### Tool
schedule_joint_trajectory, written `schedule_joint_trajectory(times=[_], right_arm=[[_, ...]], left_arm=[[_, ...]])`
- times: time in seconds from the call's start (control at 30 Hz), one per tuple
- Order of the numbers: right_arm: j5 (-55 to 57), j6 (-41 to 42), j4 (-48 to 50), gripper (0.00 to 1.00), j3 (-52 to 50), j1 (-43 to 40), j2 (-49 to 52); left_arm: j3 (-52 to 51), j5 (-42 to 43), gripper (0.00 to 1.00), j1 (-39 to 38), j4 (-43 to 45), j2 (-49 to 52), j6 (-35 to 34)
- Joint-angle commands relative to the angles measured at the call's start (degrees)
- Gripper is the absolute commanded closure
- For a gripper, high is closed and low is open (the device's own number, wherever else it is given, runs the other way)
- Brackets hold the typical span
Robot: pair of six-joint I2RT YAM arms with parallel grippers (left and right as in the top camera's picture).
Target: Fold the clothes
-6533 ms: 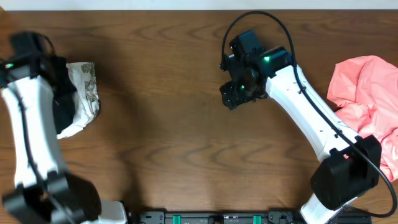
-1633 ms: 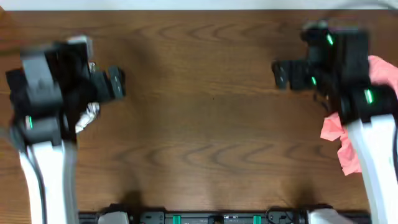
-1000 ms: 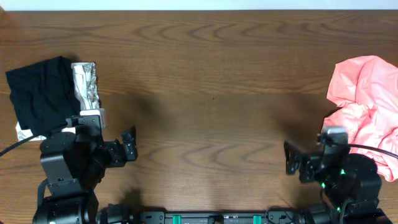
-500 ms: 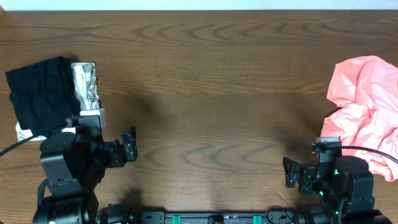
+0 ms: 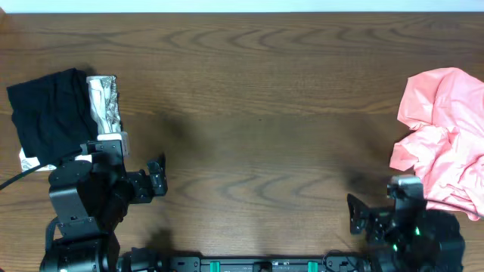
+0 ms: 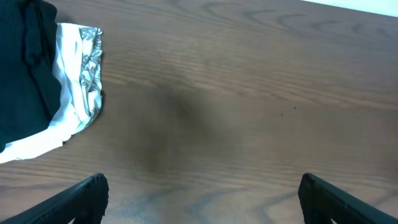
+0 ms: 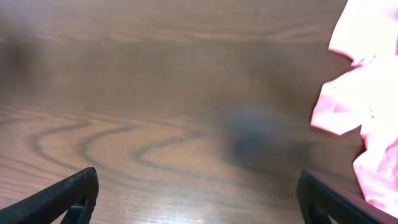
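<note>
Both arms held up at desk front edge. L gripper released, jaws wide, empty; R gripper same. black T-shirt folded far left, on top of white-grey patterned garment. salmon-pink garment crumpled at right edge, unfolded.

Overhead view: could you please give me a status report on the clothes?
Left gripper open, empty; right gripper likewise. Black shirt folded atop patterned cloth, left; pink shirt crumpled, right. Nothing in the way.
</note>
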Motion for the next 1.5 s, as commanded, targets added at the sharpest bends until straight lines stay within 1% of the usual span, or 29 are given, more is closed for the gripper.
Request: schedule_joint_trajectory(times=[0.0,0.27,0.43,0.57,0.63,0.73,0.97,1.03,1.1,1.4,1.47], right_arm=[[0.6,0.6,0.1,0.01,-0.4,-1.3,-4.3],[0.6,0.6,0.1,0.01,-0.5,-2.9,-12.9],[0.6,0.6,0.5,0.01,-1.4,-3.1,-12.9],[3.6,0.2,1.9,0.01,-4.3,-3.7,-12.9],[5.3,0.2,5.9,0.01,-6.9,-3.8,-12.9],[8.2,-0.7,14.4,0.01,-11.4,-3.8,-12.9],[8.5,-14.4,35.5,0.01,-21.2,-3.8,-12.9],[8.5,-16.6,40.6,0.01,-23.9,-3.8,-12.9],[8.5,-17.7,45.8,0.01,-26.7,-3.8,-12.9],[8.6,-17.7,69.0,0.01,-39.9,-3.8,-12.9],[8.9,-17.7,67.8,0.01,-39.7,-3.9,-12.9]], left_arm=[[-0.1,0.1,0.02,-0.1,-0.1,-0.1,0.2],[-0.1,0.1,0.02,-0.1,-0.1,-0.1,0.2],[-0.1,0.1,0.02,-0.1,-0.1,-0.1,0.2],[-0.1,0.1,0.02,-0.1,-0.1,-0.1,0.2],[-0.1,0.1,0.02,-0.1,-0.1,-0.1,0.2],[-0.1,0.1,0.02,-0.1,-0.1,-0.1,0.2],[-0.1,0.1,0.02,-0.1,-0.1,-0.1,0.2],[-0.1,0.1,0.02,-0.1,-0.1,-0.1,0.2],[-0.1,0.1,0.02,-0.1,-0.1,-0.1,0.2],[-0.1,0.1,0.02,-0.1,-0.1,-0.1,0.2],[-0.1,0.1,0.02,-0.1,-0.1,-0.1,0.2]])
